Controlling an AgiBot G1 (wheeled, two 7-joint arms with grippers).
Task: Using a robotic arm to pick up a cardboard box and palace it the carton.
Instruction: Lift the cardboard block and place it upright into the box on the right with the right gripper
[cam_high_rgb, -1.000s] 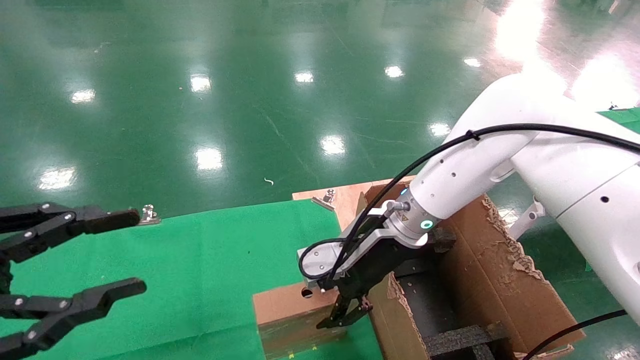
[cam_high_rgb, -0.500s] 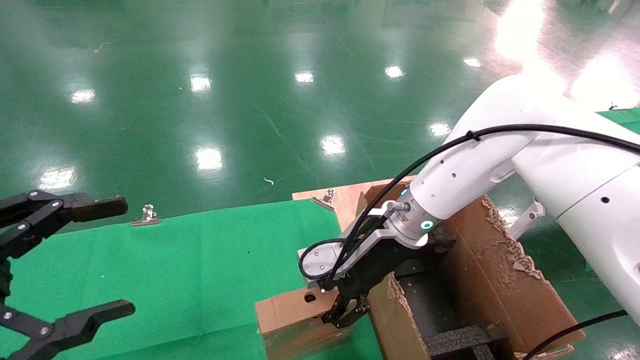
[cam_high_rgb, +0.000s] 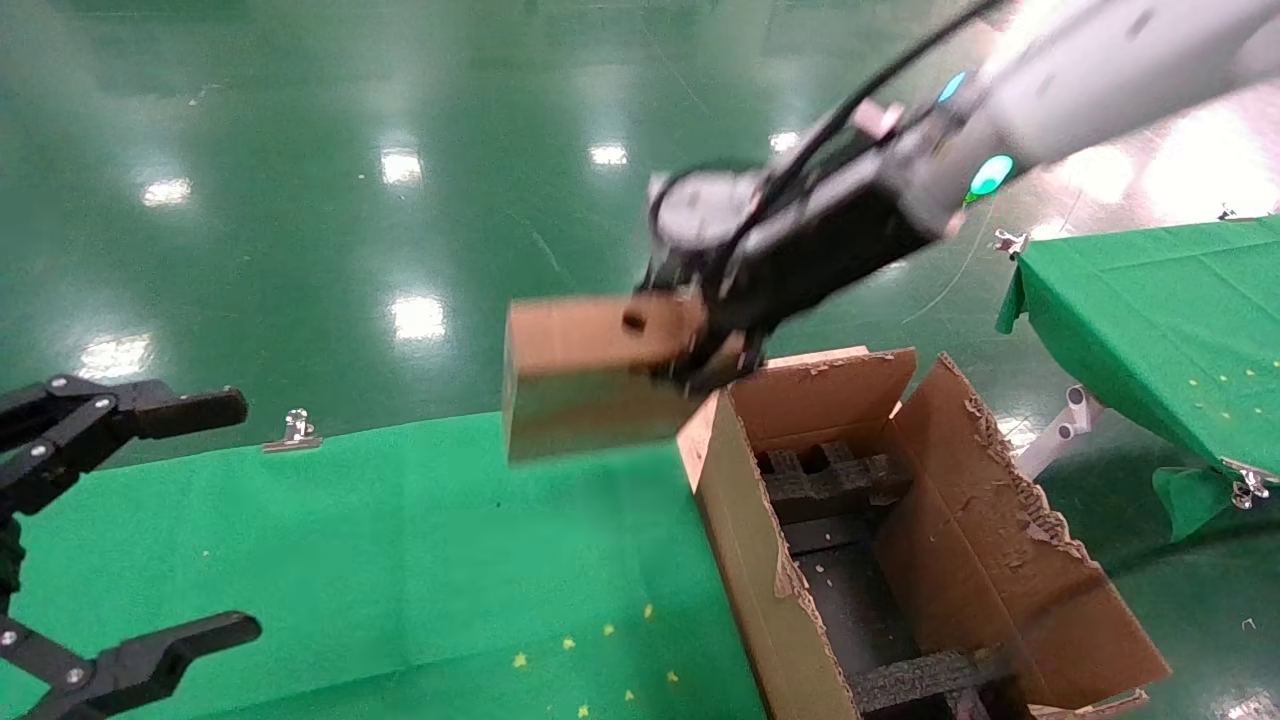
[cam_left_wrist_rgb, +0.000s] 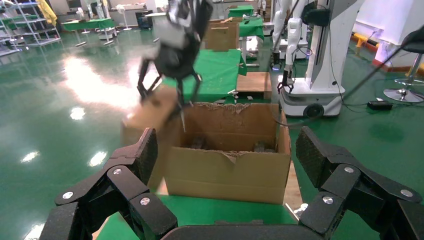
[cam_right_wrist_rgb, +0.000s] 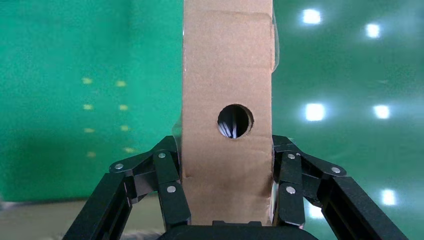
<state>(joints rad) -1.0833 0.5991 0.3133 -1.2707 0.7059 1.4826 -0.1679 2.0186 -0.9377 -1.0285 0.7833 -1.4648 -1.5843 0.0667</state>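
Note:
My right gripper (cam_high_rgb: 705, 365) on the white robotic arm (cam_high_rgb: 1010, 95) is shut on the small brown cardboard box (cam_high_rgb: 590, 375) with its round hole, and holds it in the air above the green table, just left of the carton. In the right wrist view the cardboard box (cam_right_wrist_rgb: 227, 107) fills the space between my black fingers (cam_right_wrist_rgb: 167, 187). The carton (cam_high_rgb: 985, 545) stands open at the table's right end, with torn flaps and black foam dividers (cam_high_rgb: 925, 675) inside. My left gripper (cam_high_rgb: 170, 520) is open and empty at the left edge. The left wrist view shows the carton (cam_left_wrist_rgb: 227, 160) and the raised cardboard box (cam_left_wrist_rgb: 147, 117).
The green cloth table (cam_high_rgb: 400, 560) has a metal clip (cam_high_rgb: 293, 432) at its back edge. A second green table (cam_high_rgb: 1150, 300) stands at the right. Shiny green floor lies beyond. Another robot base (cam_left_wrist_rgb: 320, 55) stands far off in the left wrist view.
My right gripper has lifted the cardboard box off the table, up and back, so more of the carton's inside shows. The left gripper has barely moved.

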